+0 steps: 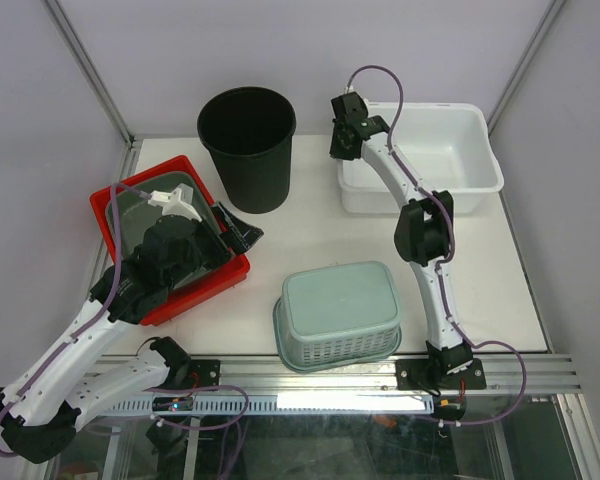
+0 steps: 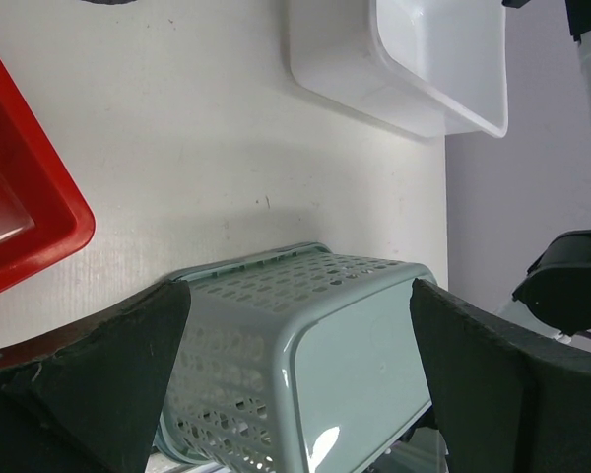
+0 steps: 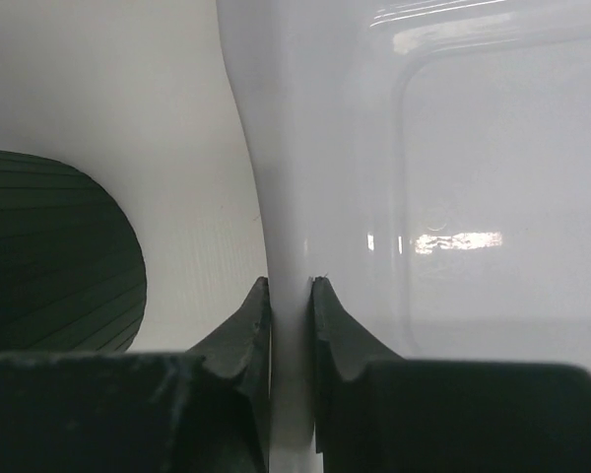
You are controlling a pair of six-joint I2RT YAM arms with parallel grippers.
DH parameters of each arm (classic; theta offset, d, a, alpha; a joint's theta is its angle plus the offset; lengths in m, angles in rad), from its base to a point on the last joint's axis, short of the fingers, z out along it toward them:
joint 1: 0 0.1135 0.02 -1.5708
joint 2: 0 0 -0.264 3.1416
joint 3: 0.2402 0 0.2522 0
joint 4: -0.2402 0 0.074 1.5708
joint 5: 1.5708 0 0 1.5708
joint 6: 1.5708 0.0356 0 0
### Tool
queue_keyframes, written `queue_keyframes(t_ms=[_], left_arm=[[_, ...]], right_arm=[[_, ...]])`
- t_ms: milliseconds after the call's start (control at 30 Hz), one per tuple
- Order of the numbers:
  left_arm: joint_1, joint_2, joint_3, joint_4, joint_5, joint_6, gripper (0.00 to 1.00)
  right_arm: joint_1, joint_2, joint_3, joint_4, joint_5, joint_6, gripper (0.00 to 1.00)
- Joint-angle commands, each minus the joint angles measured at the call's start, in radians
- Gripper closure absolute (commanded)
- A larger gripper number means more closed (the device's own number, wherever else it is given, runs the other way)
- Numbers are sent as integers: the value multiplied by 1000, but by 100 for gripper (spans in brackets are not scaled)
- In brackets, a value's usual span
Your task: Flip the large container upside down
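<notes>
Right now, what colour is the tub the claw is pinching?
White tub, clearest from top external.

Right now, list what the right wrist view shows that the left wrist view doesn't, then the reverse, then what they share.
Only the right wrist view: the right claw shut on the wall of the white tub. Only the left wrist view: the open left claw framing the green basket, plus a corner of the red tray. Both: the white tub and the pale table.
</notes>
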Motion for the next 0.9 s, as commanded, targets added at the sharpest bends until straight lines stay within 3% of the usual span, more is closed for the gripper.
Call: queue_keyframes(t_ms=[0, 233, 433, 867], left_arm=[[-3, -16, 2, 48, 16, 12, 1], [-3, -12, 7, 50, -2, 19, 1], [-3, -28, 5, 51, -10, 44, 1], [-3, -69, -16, 47, -3, 40, 1]], right_arm=[[-3, -172, -8, 88, -96, 28, 100], [-12, -423, -59, 192, -307, 219, 100], [-15, -620, -308, 532, -557, 510, 100], [-81, -718, -595, 1082, -749, 958, 100]])
